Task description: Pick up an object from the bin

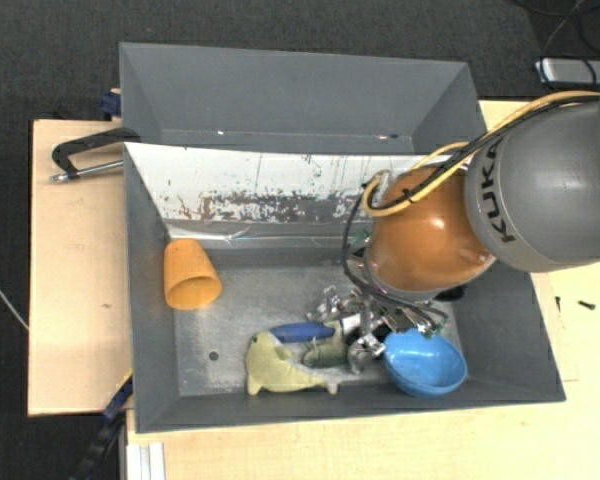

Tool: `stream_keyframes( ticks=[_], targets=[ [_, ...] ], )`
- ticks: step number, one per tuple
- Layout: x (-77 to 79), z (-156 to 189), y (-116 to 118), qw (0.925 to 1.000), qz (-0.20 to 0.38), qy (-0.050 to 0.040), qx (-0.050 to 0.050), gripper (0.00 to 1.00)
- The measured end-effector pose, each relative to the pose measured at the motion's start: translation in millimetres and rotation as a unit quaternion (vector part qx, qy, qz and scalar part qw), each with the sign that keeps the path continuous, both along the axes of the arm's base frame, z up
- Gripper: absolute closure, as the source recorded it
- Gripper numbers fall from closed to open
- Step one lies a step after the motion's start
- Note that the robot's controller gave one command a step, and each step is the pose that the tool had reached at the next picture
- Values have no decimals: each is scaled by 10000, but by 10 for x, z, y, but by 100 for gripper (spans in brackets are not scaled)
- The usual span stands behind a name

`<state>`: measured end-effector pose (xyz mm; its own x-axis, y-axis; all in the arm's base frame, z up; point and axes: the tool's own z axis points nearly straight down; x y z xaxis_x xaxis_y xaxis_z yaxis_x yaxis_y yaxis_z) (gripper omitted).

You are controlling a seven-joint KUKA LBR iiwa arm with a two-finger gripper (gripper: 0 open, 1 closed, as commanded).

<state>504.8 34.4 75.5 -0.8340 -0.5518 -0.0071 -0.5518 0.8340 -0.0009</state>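
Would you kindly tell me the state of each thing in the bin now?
Orange cup: on its side, alone at the left.
Blue bowl: mouth up, at the front right.
Pale yellow toy: lying flat at the front.
Blue stick: lying flat beside the gripper.

Grey bin (265, 290), orange cup (190, 274), blue bowl (426, 362)

Grey metal bin (145, 298). Arm (545, 193) enters from right, orange wrist cover (425, 238) above bin floor. Gripper (352, 330) low at near right of floor, amid small cluster: blue bowl (425, 361) just right of it, blue flat stick (298, 332) just left, small dark green piece (320, 354) beside it. Pale yellow soft toy (278, 368) lies along near wall, touching green piece. Orange cup (190, 274) on its side, far left, well apart.
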Motion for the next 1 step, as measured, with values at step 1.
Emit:
stream_keyframes(
  ticks=[1],
  targets=[
    [41, 1576, 155, 9925, 1224, -26, -12, 100]
  ],
)
